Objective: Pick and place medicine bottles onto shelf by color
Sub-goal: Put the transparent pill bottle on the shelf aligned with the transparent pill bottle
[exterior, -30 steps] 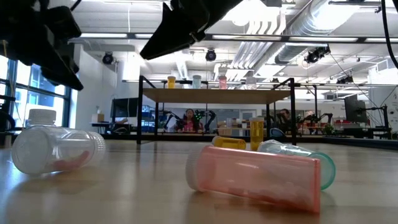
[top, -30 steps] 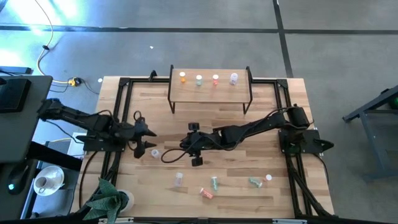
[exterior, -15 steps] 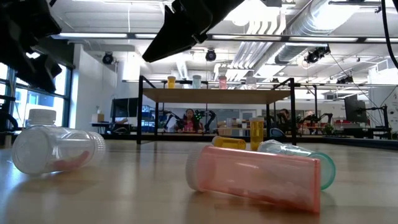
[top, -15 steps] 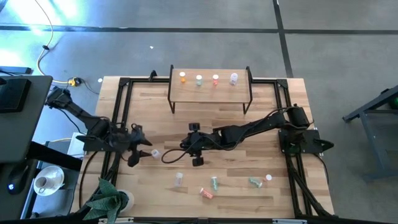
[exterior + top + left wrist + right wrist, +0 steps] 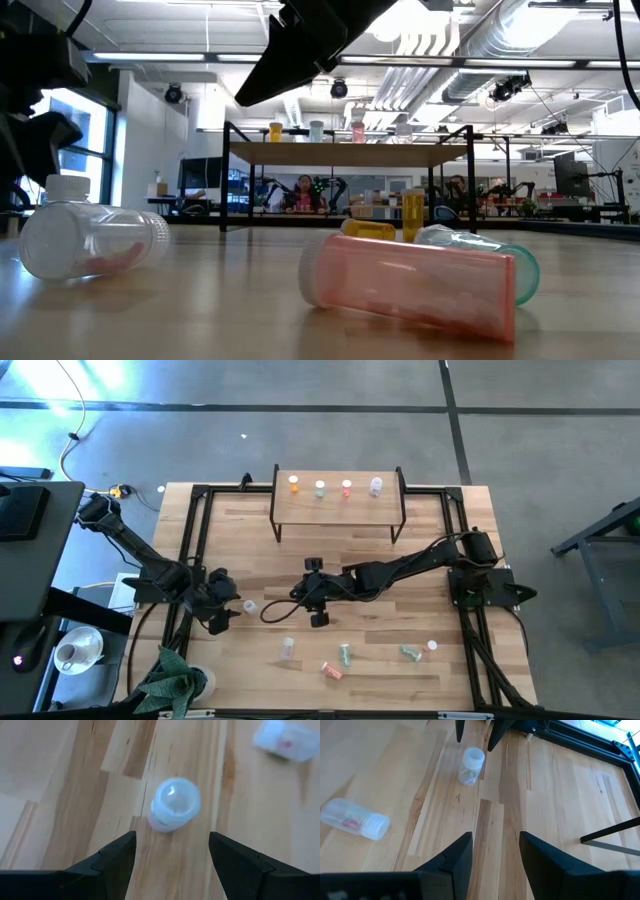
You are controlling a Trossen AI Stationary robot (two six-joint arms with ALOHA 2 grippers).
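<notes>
Medicine bottles: from above, four stand on the shelf (image 5: 338, 505) at the bench's far edge, and my left gripper (image 5: 222, 613), jaws wide and empty, sits by the clear bottle (image 5: 249, 605) near the left edge. From the left wrist, I'd centre that upright bottle (image 5: 173, 803) between the fingers before closing. At bench level, loose bottles lie on bare wood; my right gripper (image 5: 493, 851) hangs half-open, empty.

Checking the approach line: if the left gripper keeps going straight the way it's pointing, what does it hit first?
Probably the upright clear bottle, centred just beyond the open left gripper; nothing else shows between them, though depth is hard to judge.
</notes>
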